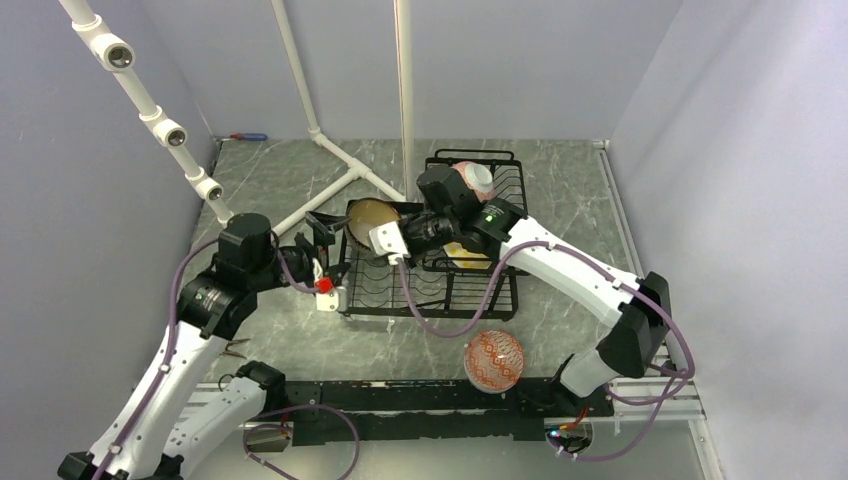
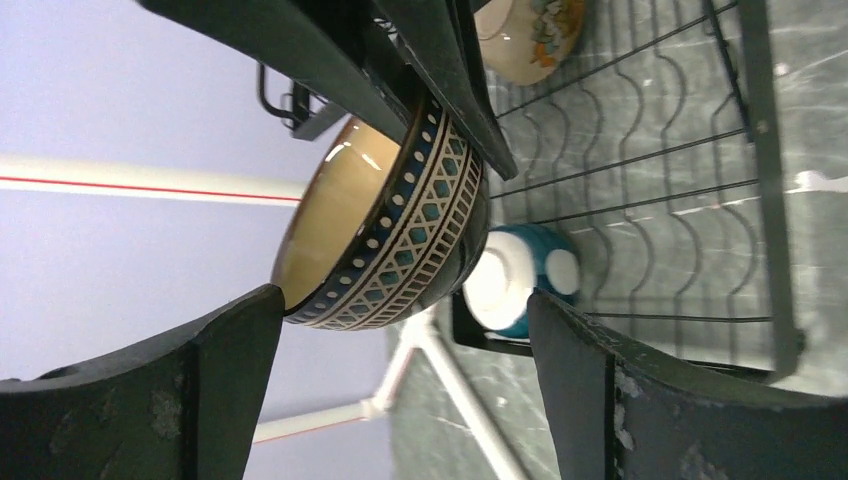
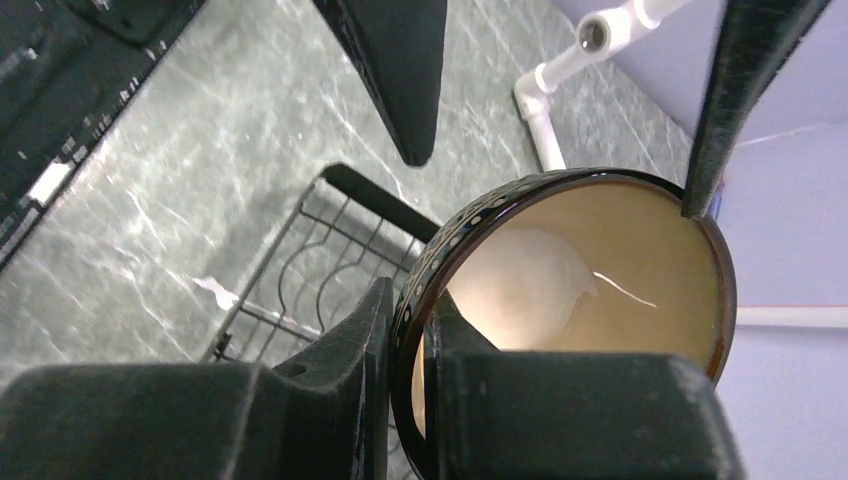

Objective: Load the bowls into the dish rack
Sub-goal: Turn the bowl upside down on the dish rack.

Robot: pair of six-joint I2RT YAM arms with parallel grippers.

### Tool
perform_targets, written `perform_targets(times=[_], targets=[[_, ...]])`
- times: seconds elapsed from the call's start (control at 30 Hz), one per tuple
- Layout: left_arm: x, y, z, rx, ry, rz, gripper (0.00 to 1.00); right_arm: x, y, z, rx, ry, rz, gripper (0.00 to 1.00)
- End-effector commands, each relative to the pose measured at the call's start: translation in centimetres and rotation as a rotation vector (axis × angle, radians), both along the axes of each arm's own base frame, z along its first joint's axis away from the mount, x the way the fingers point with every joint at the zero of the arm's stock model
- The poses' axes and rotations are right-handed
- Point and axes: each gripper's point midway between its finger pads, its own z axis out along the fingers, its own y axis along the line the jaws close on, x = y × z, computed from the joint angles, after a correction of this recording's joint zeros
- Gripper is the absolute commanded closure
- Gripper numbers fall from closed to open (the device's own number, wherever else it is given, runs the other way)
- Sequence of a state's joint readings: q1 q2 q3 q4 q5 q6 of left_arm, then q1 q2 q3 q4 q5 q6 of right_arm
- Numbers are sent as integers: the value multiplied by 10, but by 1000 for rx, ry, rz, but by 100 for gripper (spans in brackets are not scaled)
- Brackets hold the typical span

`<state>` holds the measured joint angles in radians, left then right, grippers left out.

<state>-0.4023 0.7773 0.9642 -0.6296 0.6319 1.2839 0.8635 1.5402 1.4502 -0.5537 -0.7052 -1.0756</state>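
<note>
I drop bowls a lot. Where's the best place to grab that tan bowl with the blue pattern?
The bowl is tipped on its side and has a thin wall, so pinch the rim edge-on, one finger inside and one outside, just as the right gripper does.

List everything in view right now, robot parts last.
dish rack: one, black wire, table centre
tan-lined bowl: one, dark patterned outside, rack's left end
pink bowl: one, pink, raised basket
yellowish bowl: one, rack's right half, partly hidden
teal bowl: one, teal and white, by rack's edge
orange bowl: one, patterned, on table in front of rack
pipe frame: one, white, behind rack
small object: one, red and blue, far-left table edge
table: one, grey marbled
left tool: one, black, open, beside tan-lined bowl
right tool: one, black, shut on tan-lined bowl's rim
</note>
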Motion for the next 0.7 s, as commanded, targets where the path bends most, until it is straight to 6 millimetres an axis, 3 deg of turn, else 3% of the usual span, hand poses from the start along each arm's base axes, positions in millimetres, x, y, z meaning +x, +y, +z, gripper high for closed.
perform_targets(times=[0.0,0.17,0.3,0.67], targets=[[6,0,1,33,-168,-36,6,-21,8,90,277,-21,98,100],[14,-1,12,56,-325,-48,6,-30,5,107,269,60,134,100],[9,-7,3,124,-297,-137,6,-32,5,111,261,88,133,100],[9,-28,9,107,-357,-258,6,-36,9,119,265,151,153,100]])
